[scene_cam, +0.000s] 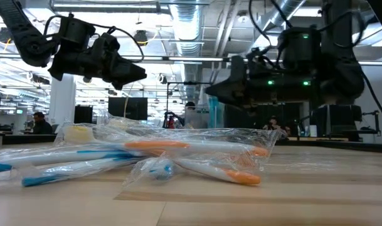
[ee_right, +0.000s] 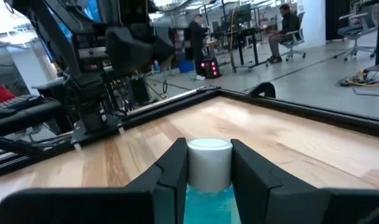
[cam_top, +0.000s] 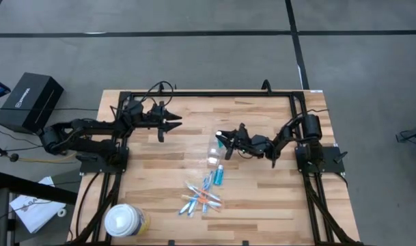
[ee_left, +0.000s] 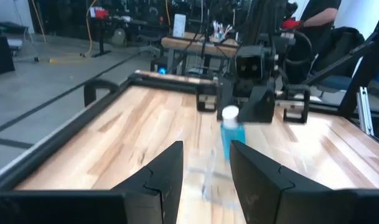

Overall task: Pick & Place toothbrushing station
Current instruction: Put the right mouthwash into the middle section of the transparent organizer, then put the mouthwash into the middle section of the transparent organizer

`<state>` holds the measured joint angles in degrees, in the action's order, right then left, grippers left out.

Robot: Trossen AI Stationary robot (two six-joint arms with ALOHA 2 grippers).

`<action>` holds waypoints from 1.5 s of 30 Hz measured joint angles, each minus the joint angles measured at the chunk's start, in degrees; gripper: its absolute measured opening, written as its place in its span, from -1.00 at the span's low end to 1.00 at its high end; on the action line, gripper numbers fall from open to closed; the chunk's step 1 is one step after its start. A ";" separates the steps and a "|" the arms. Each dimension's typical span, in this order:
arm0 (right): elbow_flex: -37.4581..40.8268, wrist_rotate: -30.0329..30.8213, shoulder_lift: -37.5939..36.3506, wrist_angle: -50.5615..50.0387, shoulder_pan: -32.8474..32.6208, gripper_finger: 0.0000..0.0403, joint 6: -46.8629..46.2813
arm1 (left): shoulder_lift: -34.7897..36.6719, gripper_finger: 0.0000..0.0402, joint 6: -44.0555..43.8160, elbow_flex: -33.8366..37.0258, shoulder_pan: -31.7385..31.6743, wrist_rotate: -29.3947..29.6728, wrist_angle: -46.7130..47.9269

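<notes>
Two dark arms reach in over the wooden table point(cam_top: 262, 205) from opposite sides. On the left, the left gripper point(cam_top: 172, 124) hangs above bare boards near the far edge; its wrist view shows the two fingers point(ee_left: 167, 180) standing apart with nothing between them. Below it, at the near left corner, stands a large round white-topped container point(cam_top: 123, 221).

Toward the middle of the table stands a clear plastic cup point(cam_top: 212, 154), upright. Just beside it, nearer the front, a small blue tube point(cam_top: 219, 176) rests on the wood. In front of that, the wrapped toothbrushes point(cam_top: 201, 198), blue, white and orange, lie in a loose heap, touching and crossing one another; the low view shows their crinkled clear wrappers.

To the right of the cup, the right gripper point(cam_top: 223, 140) is lifted off the table, its jaws pinching a second blue tube with a white cap point(ee_right: 209, 163), a finger pressed against each side of the cap. The same tube shows from the left wrist view, upright in that gripper.
</notes>
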<state>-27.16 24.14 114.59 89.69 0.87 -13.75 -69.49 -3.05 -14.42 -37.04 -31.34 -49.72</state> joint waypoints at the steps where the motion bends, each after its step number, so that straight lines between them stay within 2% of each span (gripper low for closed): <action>1: 0.47 0.00 0.00 0.15 -0.18 -0.59 -0.19 | 0.00 -0.37 -0.04 0.41 0.00 0.01 -0.01; 19: 0.83 -0.04 0.00 0.09 -0.75 -0.58 0.25 | 0.00 -0.37 -0.26 1.42 -0.23 0.34 -0.47; 26: 0.81 -0.04 0.00 0.04 -0.82 -0.35 0.25 | 0.00 -0.37 -0.24 1.42 -0.22 0.31 -0.47; 36: 0.81 -0.04 0.02 0.02 -0.86 -0.70 0.41 | 0.00 -0.37 -0.37 1.42 -0.22 0.29 -0.47; 45: 0.77 -0.08 -0.91 0.08 -0.12 -0.75 0.57 | 0.00 -0.37 -0.58 1.13 -0.22 0.20 -1.09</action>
<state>-26.39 24.05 113.68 89.77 0.75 -13.18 -69.49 -3.63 -13.29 -37.26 -31.14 -50.81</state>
